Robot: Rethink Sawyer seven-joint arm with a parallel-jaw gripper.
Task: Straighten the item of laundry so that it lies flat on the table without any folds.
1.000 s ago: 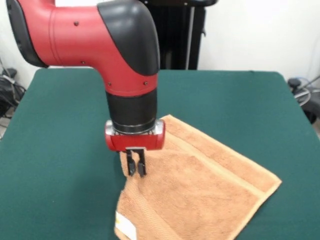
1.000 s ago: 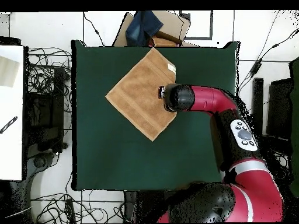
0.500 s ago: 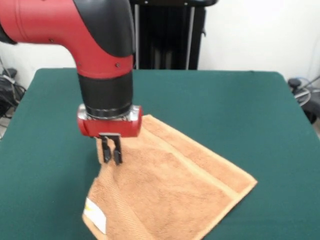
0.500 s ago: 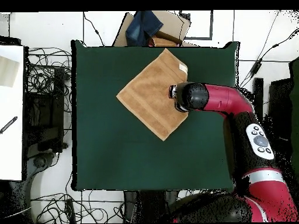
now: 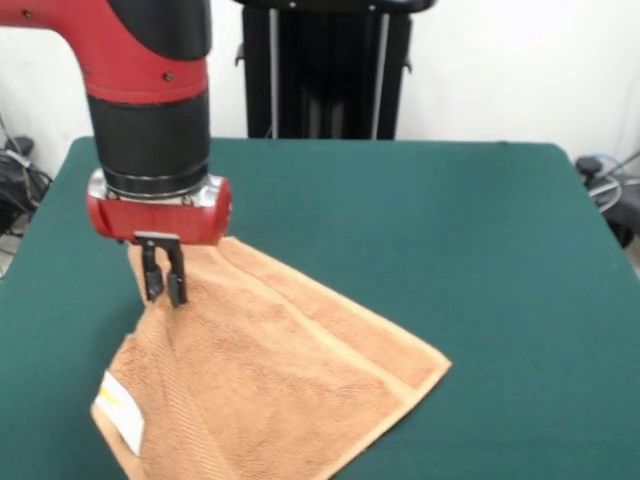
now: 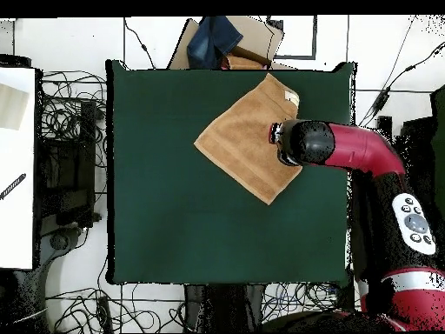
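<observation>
You're in a robotics lab: tangled cables (image 6: pixel 74 113) litter the floor around a green felt worktop (image 6: pixel 174 217) against bare white walls (image 5: pixel 500 70)

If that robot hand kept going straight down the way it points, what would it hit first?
The hand points straight down, shut on the towel. It would likely meet that towel first, with the green table right beneath.

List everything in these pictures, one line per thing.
towel: one, orange-tan, on the table near one edge, lying diagonally, one edge pinched in the gripper
tag: one, white-yellow, on the towel's edge
table: one, dark green top
box: one, brown, beyond the table's edge, blue cloth on it
cables: many, black, on the floor beside the table
arm: one, red and black, reaching over the towel
gripper: one, black fingers, shut on the towel
</observation>
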